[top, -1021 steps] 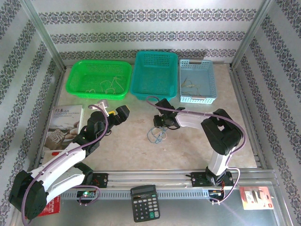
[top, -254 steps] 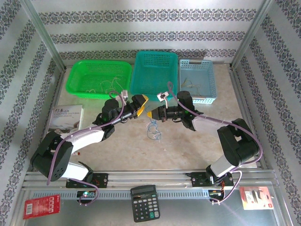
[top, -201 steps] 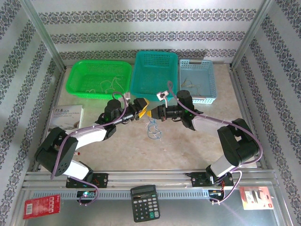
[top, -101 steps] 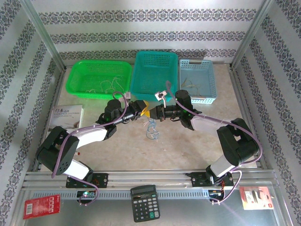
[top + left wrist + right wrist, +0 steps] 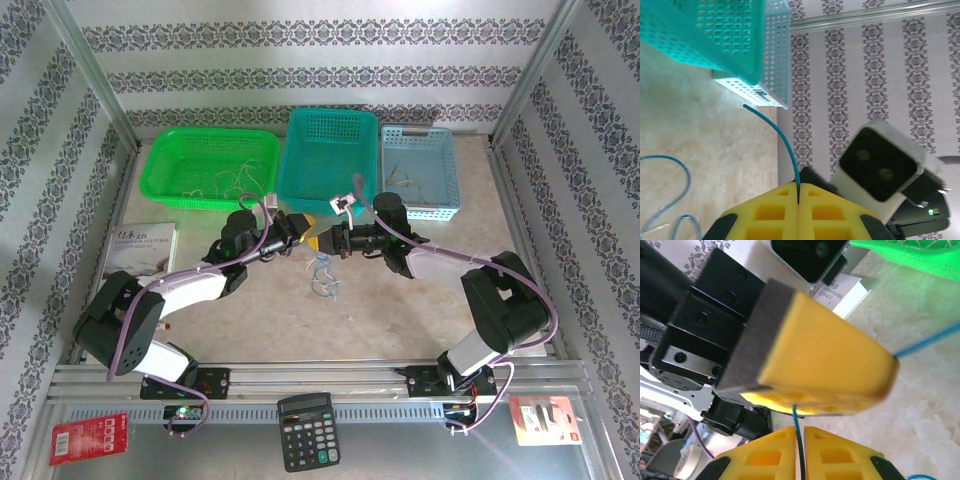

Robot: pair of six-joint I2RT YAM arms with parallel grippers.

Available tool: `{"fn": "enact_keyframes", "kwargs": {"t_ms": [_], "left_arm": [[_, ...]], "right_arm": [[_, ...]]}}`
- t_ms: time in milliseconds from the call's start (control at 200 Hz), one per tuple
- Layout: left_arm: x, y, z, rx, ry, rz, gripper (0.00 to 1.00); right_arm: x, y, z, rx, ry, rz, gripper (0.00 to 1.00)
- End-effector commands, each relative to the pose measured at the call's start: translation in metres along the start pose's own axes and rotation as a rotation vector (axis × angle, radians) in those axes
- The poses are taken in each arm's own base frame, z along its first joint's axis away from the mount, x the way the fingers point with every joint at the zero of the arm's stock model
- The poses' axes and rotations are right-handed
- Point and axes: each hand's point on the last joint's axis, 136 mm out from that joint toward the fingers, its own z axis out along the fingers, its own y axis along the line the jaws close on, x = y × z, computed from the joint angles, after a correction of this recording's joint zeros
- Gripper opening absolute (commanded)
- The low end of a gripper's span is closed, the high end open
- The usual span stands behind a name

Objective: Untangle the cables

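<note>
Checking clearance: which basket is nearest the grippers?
The teal middle basket: left gripper and right gripper meet just before its near rim; the green basket and light-blue basket sit aside.

I see the cables (image 5: 323, 276), a small blue-and-whitish tangle at table centre, one blue strand (image 5: 786, 145) running toward twelve o'clock.

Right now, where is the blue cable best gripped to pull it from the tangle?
Grip the blue cable on its single strand near the free end, fingers closing across it sideways, as the left gripper does; lower, it joins the tangle.
</note>
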Motion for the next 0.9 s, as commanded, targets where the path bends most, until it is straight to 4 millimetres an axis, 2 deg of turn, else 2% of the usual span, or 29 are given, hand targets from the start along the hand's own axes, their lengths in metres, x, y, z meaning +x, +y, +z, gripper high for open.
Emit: {"fn": "enact_keyframes", "kwargs": {"t_ms": [0, 75, 290, 465, 560, 684, 894], "left_arm": [[-0.015, -0.070, -0.006, 0.149, -0.054, 0.102, 0.00], [-0.016, -0.086, -0.009, 0.169, -0.057, 0.119, 0.00], [-0.018, -0.131, -0.014, 0.232, -0.058, 0.159, 0.00], [-0.020, -0.160, -0.019, 0.274, -0.063, 0.189, 0.00], [-0.020, -0.167, -0.021, 0.273, -0.064, 0.207, 0.00], [-0.021, -0.166, -0.020, 0.267, -0.064, 0.208, 0.00], [-0.020, -0.168, -0.016, 0.275, -0.058, 0.200, 0.00]], "right_arm": [[0.009, -0.004, 0.000, 0.016, -0.004, -0.002, 0.25], [0.014, -0.012, 0.001, 0.035, -0.003, 0.009, 0.28], [0.028, -0.033, 0.010, 0.061, -0.008, 0.049, 0.28], [0.033, -0.038, 0.016, 0.075, -0.016, 0.054, 0.29], [0.033, -0.037, 0.014, 0.085, -0.026, 0.050, 0.34], [0.030, -0.035, 0.008, 0.100, -0.045, 0.042, 0.45], [0.025, -0.036, 0.007, 0.123, -0.061, 0.027, 0.52]]}}
